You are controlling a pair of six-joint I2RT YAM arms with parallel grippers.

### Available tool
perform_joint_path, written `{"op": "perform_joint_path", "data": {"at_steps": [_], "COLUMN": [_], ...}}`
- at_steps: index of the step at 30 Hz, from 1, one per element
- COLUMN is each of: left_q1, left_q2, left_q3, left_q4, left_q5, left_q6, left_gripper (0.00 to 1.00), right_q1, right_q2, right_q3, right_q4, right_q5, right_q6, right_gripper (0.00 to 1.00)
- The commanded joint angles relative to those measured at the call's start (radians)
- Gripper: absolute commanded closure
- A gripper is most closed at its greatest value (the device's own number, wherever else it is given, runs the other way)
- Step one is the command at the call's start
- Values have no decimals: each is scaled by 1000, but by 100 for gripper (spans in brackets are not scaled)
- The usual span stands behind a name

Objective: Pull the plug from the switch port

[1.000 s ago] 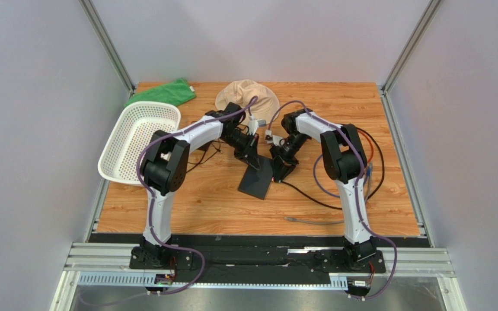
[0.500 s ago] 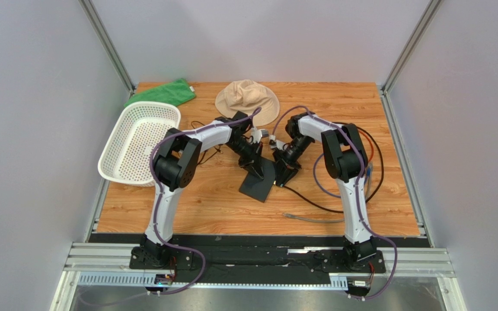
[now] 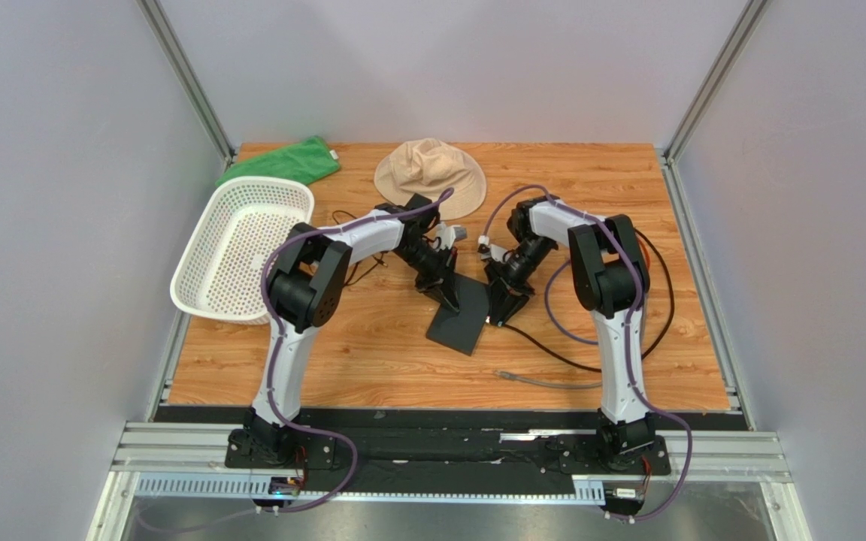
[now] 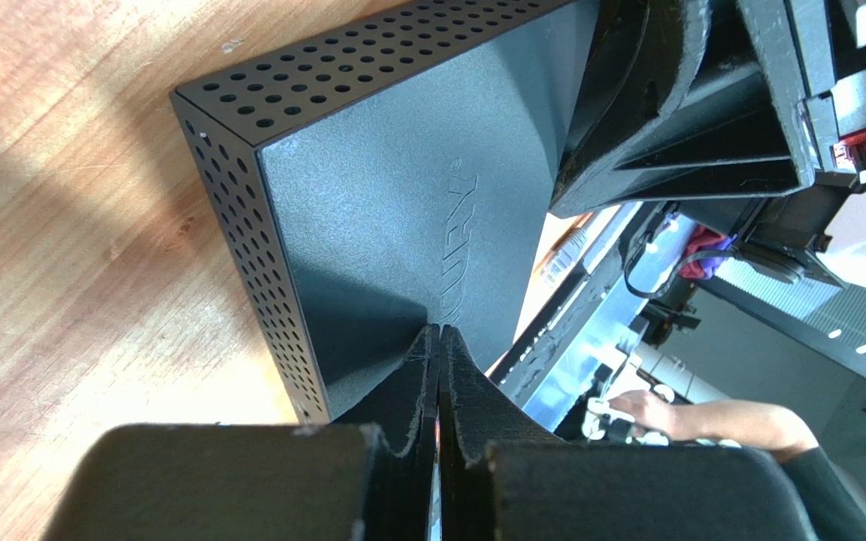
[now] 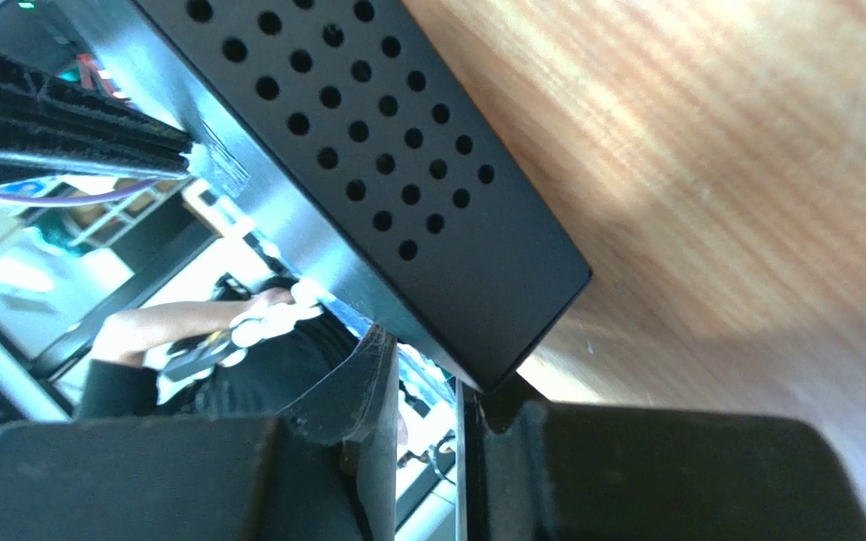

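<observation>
Switch [image 3: 458, 321] — flat, mid-worktop [image 3: 325, 361]. Left end effector [image 4: 440, 334] closed, tips pressing its top. Right end effector [image 5: 424, 389] narrowly parted at a corner, probably holding something hidden. Plug unseen. Risk — an ungripped plug stays seated and any pull drags the box.

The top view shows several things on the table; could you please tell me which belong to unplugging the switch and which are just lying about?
For the job: switch, left hand, right hand, probably the black cable beside the switch. The plug itself is hidden.
Lying about: white basket, green cloth, beige hat, grey cable.
</observation>
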State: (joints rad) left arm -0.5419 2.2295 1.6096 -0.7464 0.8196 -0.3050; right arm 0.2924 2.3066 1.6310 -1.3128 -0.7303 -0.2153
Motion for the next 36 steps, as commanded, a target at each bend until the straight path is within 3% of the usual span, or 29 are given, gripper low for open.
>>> {"op": "perform_joint_path", "data": {"at_steps": [1,4,8,9,10,13,14,17,20,27,32,36], "left_q1": [8,10,10,10,10,10,10,10,8,3,-4,-36], "left_q2": [16,-114,-194,-186,-177,-139,-122,-75,-65,-201,-352,-325], "left_q3": [-59,-53,-22,-22,-27,-59,-66,-44,-22,-40,-155,-136], "left_q4": [2,21,16,10,1,12,16,18,25,44,198,216], "left_q5": [-266,-345,-381,-396,-396,-381,-376,-367,-329,-353,-321,-199], "left_q6": [115,139,129,113,100,75,69,72,67,61,76,150], "left_gripper": [100,100,77,76,77,98,100,100,100,100,100,100], "right_q1": [25,120,158,160,160,157,154,131,126,82,67,59], "right_q2": [36,80,103,103,102,97,90,59,43,-4,7,46], "right_q3": [97,199,233,227,222,201,190,145,115,64,75,101], "right_q4": [127,142,168,193,202,210,214,245,261,216,216,210], "right_q5": [447,528,543,558,566,572,554,483,514,413,342,298], "right_q6": [-21,-61,-50,-39,-32,-24,-21,42,73,60,71,100], "right_gripper": [100,100,100,100,100,100,100,100,100,100,100,100]}}
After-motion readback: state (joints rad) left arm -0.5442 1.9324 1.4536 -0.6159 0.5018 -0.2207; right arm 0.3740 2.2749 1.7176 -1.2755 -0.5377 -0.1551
